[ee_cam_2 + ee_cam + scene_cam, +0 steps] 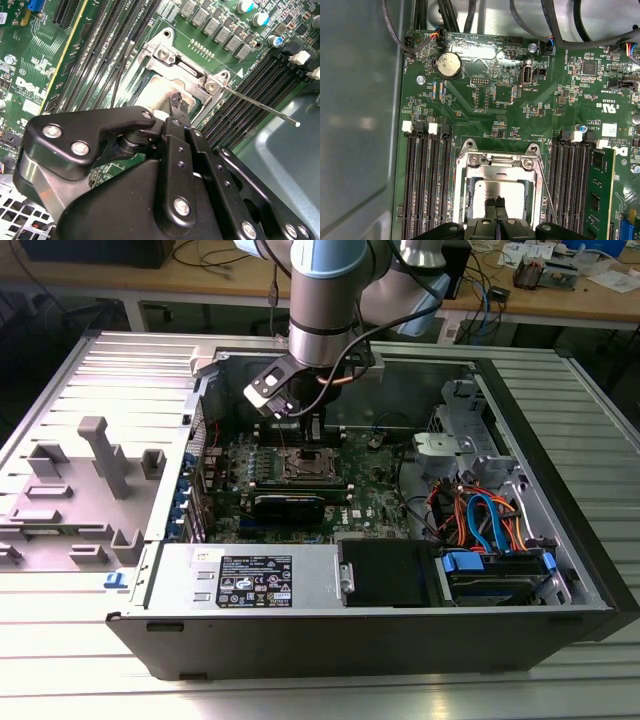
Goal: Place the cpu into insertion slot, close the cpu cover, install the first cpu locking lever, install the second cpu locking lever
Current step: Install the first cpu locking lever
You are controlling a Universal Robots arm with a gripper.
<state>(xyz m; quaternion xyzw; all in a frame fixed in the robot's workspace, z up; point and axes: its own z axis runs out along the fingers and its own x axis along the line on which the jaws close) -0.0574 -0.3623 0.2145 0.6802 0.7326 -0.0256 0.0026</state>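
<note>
Slatted metal table [560, 680], open computer case [400, 630] lying flat on it. My arm [330, 300] reaches down from the far side into the case, over the green board [495, 100].

My gripper [495, 202] hangs right above the slot [303, 466], mid-board in the exterior view. Fingers together, tips side by side, nothing seen between them.

Cpu [512, 192] sits in the slot, silver top up. My fingertips [176, 102] are at its surface; contact not certain.

Cover [500, 161] looks lowered around the cpu, which shows through the cut-out. Whether it is fully flat, I cannot tell.

One thin lever [260, 106] sticks out free from the cover's corner, over the memory slots [427, 185]. A second, darker lever [120, 75] runs along the opposite side.
</note>
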